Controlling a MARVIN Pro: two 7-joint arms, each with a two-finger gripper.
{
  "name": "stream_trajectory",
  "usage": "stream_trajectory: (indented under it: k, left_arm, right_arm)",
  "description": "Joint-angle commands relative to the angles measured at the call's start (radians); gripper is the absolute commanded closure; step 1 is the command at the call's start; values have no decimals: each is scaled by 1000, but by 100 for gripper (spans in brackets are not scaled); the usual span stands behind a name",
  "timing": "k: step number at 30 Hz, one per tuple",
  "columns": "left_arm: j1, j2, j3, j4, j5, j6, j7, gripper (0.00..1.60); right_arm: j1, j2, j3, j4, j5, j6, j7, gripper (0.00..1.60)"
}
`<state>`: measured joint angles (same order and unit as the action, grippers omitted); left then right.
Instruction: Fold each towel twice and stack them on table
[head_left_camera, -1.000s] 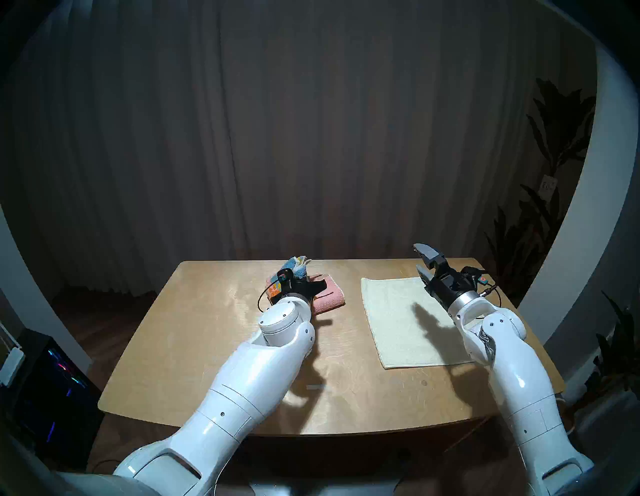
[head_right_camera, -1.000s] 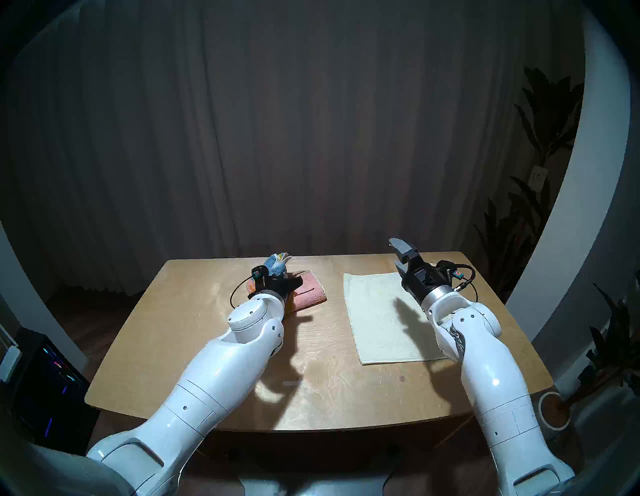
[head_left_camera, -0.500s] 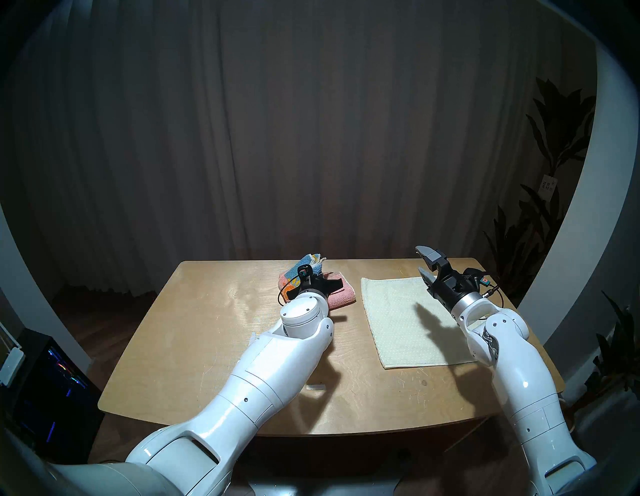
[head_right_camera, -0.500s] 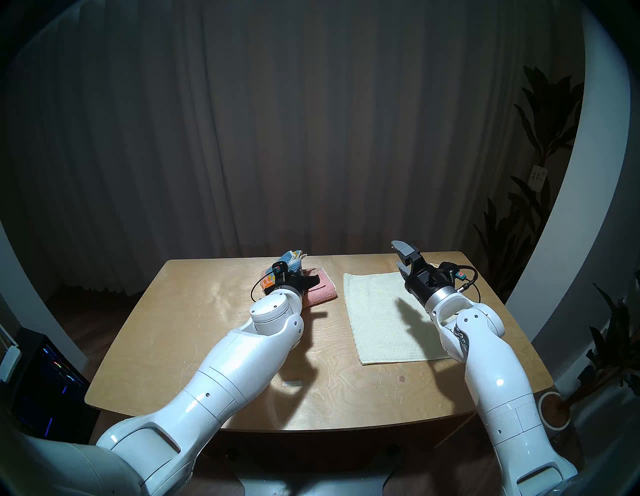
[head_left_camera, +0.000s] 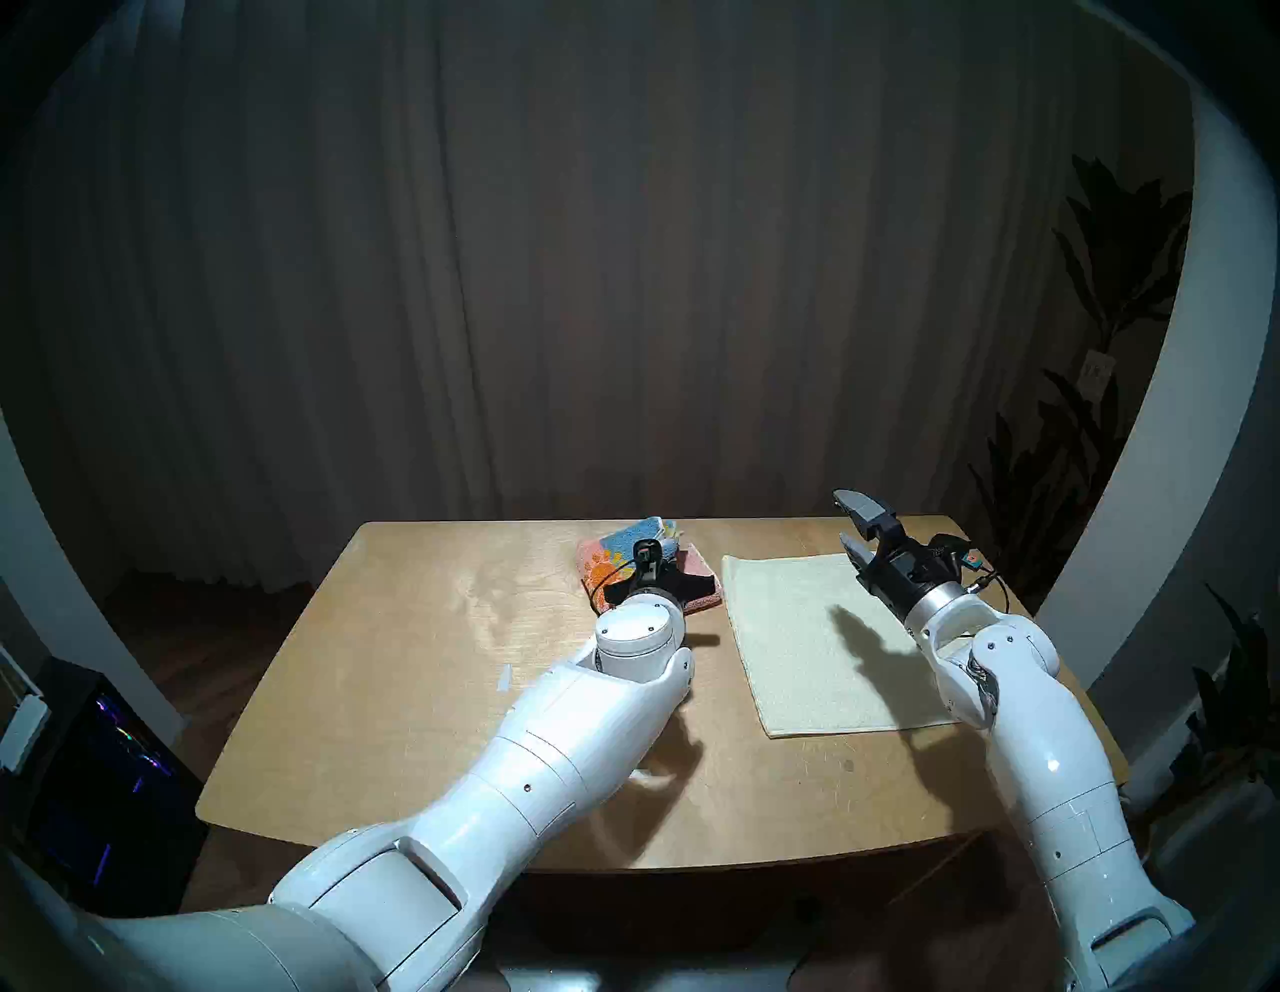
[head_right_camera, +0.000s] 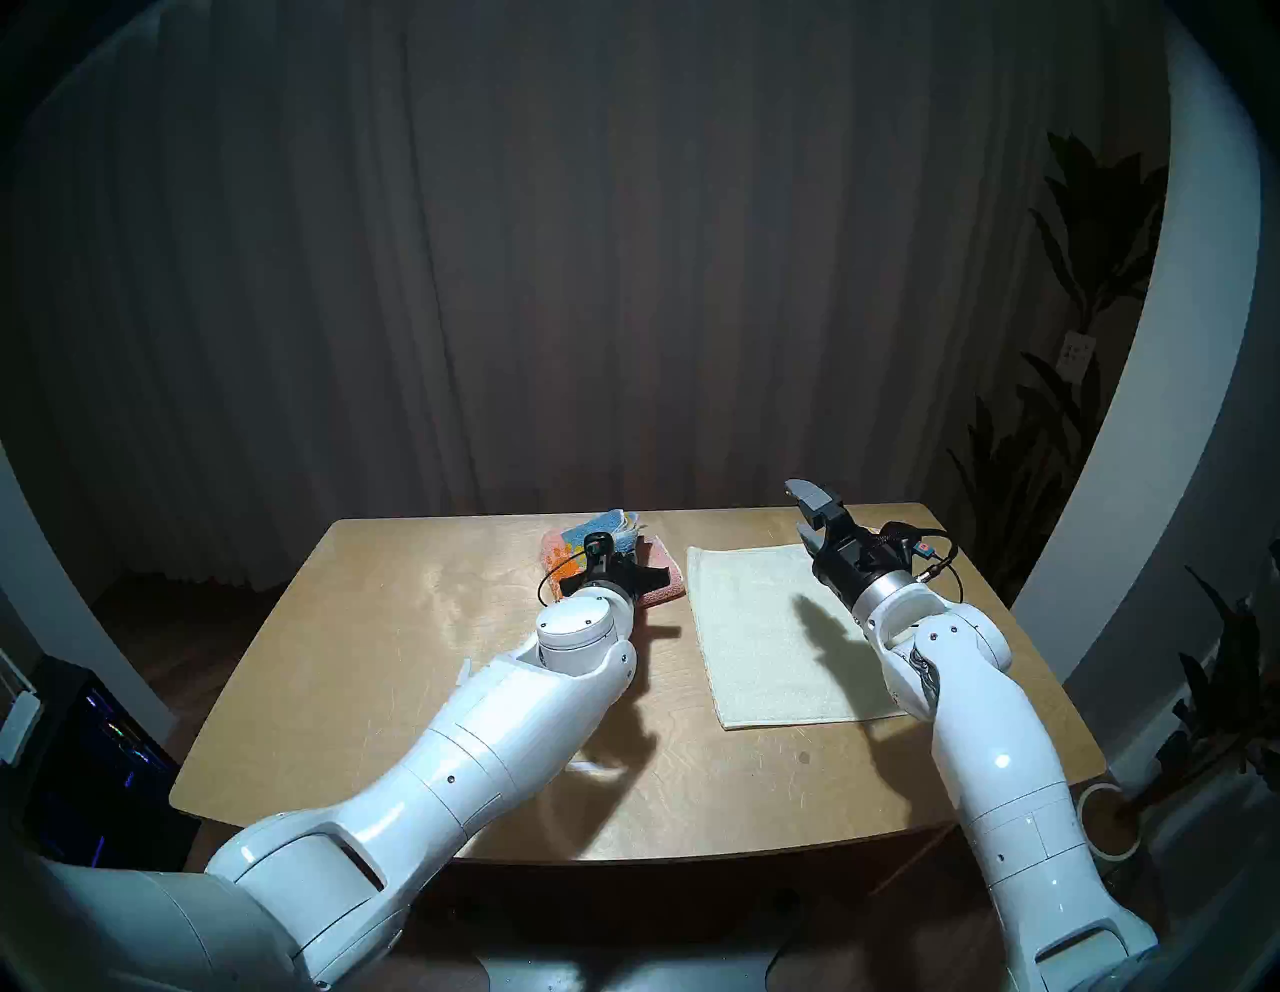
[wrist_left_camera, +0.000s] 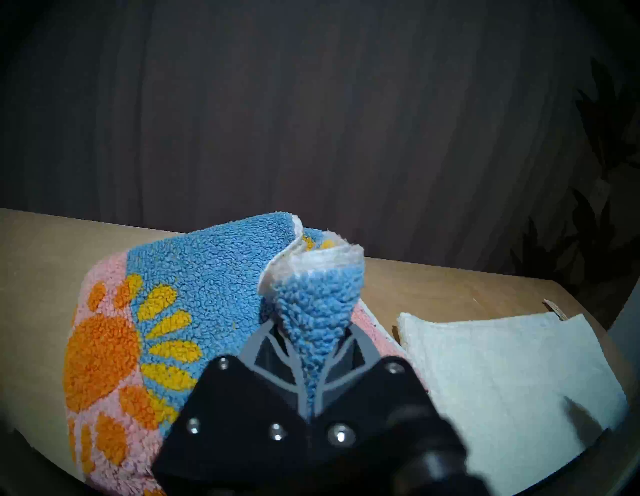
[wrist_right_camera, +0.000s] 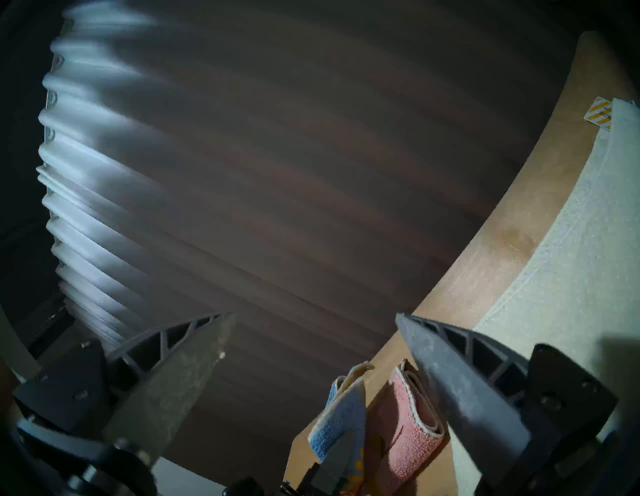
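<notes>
Terry towel (wrist_left_camera: 207, 277) corner pinched, left hand (wrist_left_camera: 311, 381) closed

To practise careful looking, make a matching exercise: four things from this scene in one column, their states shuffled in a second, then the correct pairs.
Things:
1. left pincer
2. right pincer
3. sun-patterned towel
4. cream towel

States:
A. spread flat on the table
B. open, holding nothing
C. shut on blue cloth
D. folded, one part pinched up

Pairs: 1-C, 2-B, 3-D, 4-A
</notes>
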<state>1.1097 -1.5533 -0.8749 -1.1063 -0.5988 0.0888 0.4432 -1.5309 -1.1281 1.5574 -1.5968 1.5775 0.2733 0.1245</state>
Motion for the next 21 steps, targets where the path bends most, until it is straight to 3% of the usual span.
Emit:
stream_trajectory:
  k: [1,8,11,13,15,21]
  left_arm:
    - [-57,-38,27,0,25,-16,-20,160]
    - [-96,-94,-2,96,8,15,50,160]
    - [-119,-102,4,153,20,17,61,142]
    - [-128,-110,6,183,23,10,61,97]
    - [-134,-118,6,203,22,6,59,93]
    - [-145,-140,7,232,23,-4,54,110]
  right_arm:
    - [24,1,3,-19,-6,-8,16,0]
    - [22,6,9,-23,-6,-12,20,0]
    - [19,9,12,-27,-6,-14,19,0]
    - [19,11,12,-28,-9,-15,18,0]
    - [22,12,10,-27,-12,-16,18,0]
    - [34,14,5,-19,-24,-20,15,0]
